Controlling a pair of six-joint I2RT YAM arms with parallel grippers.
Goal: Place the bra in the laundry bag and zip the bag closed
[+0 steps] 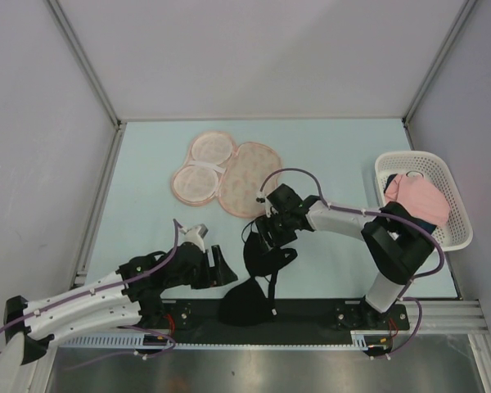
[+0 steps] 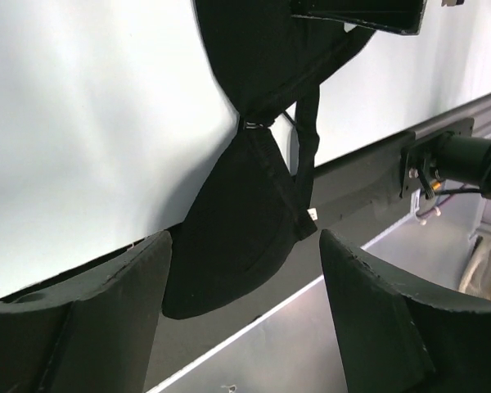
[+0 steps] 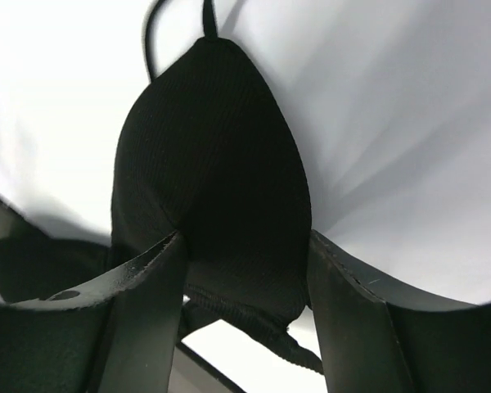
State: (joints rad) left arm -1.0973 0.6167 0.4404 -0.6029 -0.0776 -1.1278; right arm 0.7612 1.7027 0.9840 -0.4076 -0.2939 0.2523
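Bra: near side of bag
Right hand: astride bra, cannot tell if pinching
Left hand: spread
Basket: right of bag

On the pale green bench, an opened peach laundry bag is laid flat towards the far middle, a black bra is draped at the near edge over the dark rail, and a white lattice basket is set at the right edge.

No legible text, brand or number anywhere. Small white tag on bra, just ahead of left gripper: unreadable.
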